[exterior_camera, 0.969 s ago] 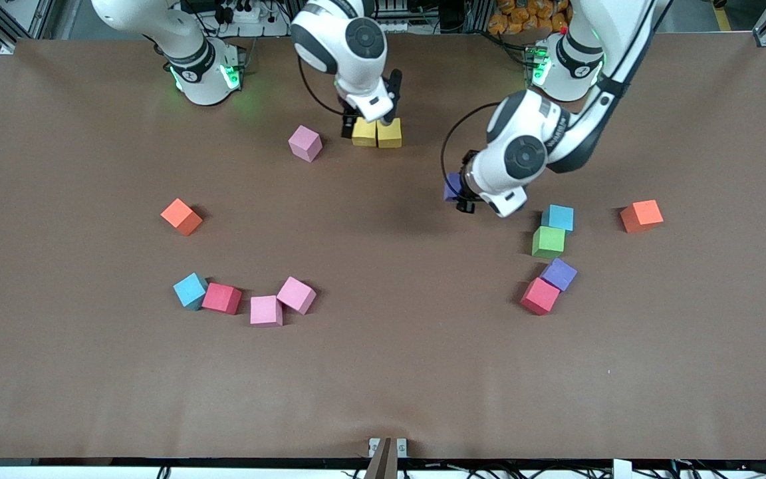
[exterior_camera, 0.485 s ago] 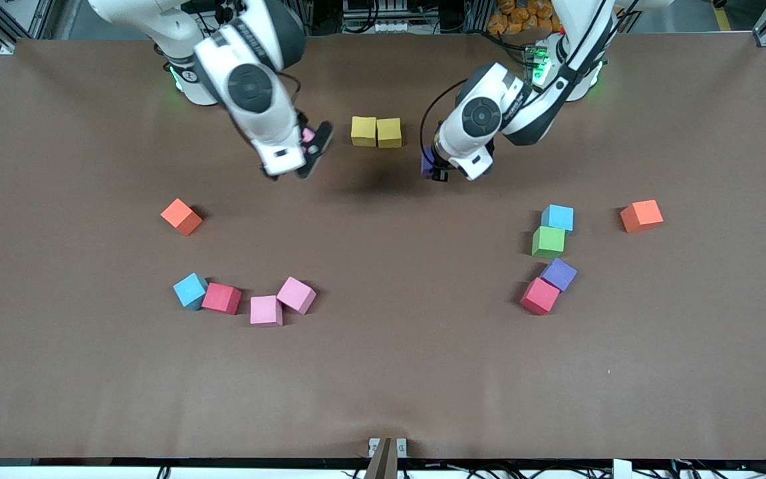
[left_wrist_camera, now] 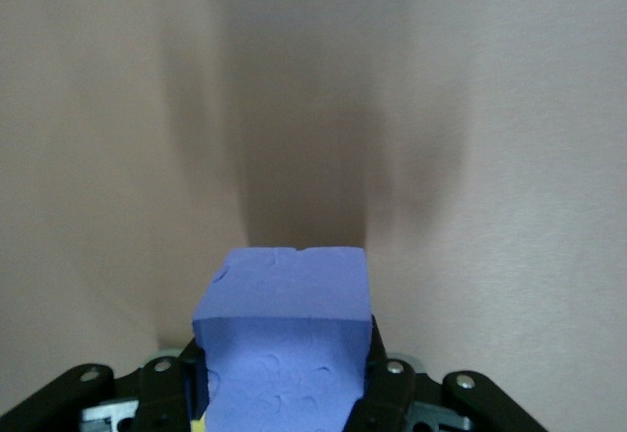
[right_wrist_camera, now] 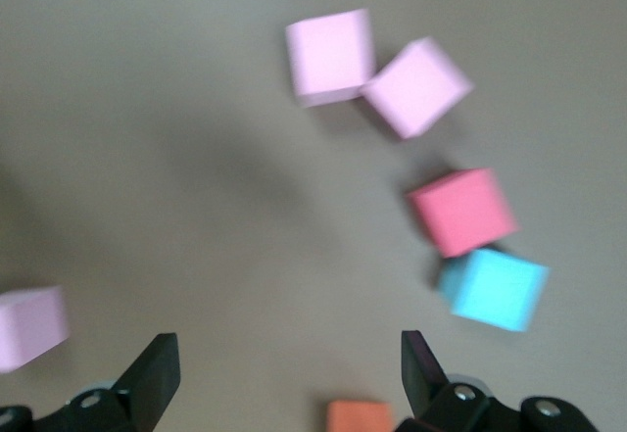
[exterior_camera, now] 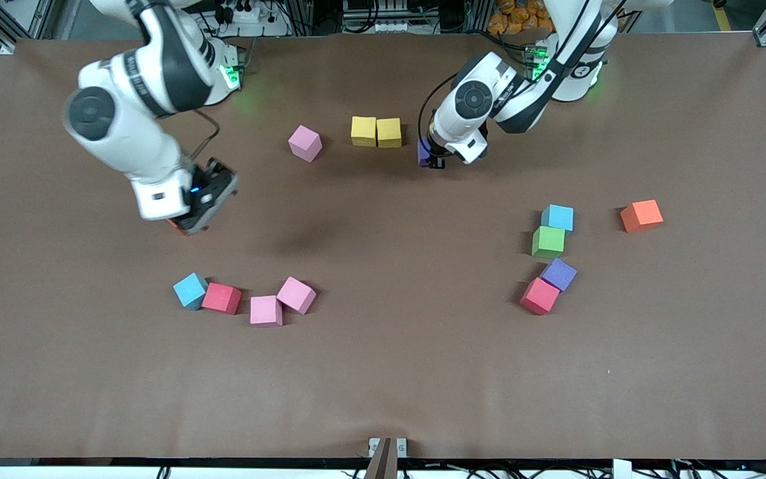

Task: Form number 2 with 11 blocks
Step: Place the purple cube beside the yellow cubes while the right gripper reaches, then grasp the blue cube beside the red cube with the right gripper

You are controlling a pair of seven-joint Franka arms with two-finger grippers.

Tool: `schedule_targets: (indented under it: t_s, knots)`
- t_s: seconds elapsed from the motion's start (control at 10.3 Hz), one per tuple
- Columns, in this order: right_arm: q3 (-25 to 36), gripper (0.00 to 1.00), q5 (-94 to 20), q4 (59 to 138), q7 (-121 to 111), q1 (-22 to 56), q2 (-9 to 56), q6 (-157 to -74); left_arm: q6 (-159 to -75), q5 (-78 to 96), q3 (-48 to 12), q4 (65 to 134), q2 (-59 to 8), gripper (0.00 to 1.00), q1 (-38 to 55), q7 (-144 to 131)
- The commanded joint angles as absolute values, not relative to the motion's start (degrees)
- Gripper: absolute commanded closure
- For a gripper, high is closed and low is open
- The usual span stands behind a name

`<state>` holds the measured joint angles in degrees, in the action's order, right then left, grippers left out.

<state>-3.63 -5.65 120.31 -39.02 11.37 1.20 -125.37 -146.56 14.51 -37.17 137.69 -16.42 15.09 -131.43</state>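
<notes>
A purple block (left_wrist_camera: 284,339) is pinched between the pressed jaws of the left gripper (exterior_camera: 431,157), just beside the two yellow blocks (exterior_camera: 376,132), at about 3 o'clock from them. The yellow blocks are set touching, side by side, on the brown tabletop (exterior_camera: 383,372). The jaws of the right gripper (right_wrist_camera: 284,378) are spread wide, and nothing is held in them. The right gripper is hung over an orange block (right_wrist_camera: 360,416) toward the right arm's end. A lone pink block (exterior_camera: 305,143) is seen at 9 o'clock from the yellow pair. The other blocks are scattered in two groups nearer the front camera. No number 2 is formed yet.
</notes>
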Motion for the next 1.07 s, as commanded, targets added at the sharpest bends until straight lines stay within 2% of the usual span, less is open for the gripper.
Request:
schedule_targets:
  t_s: [0.0, 0.19, 0.58, 0.97]
  knots:
    - [-3.87, 0.00, -5.45, 120.24, -39.11, 8.81, 3.15, -129.71, -147.91, 15.91, -38.67, 139.04, -14.85, 0.88, 16.69, -134.64]
    - [-3.87, 0.00, -4.23, 119.45, -39.98, 6.51, 6.75, -133.23, -150.72, 15.91, -38.67, 139.48, -15.29, 0.88, 18.80, -135.88]
    - [-3.96, 0.00, -1.41, 116.10, -39.99, 4.75, 11.76, -134.55, -152.40, 15.91, -38.67, 139.48, -16.52, 0.87, 20.12, -135.97]
    - [-3.87, 0.00, -1.23, 115.93, -40.69, 1.68, 18.18, -142.99, -154.59, 15.91, -38.58, 140.27, -17.84, 0.87, 22.23, -136.05]
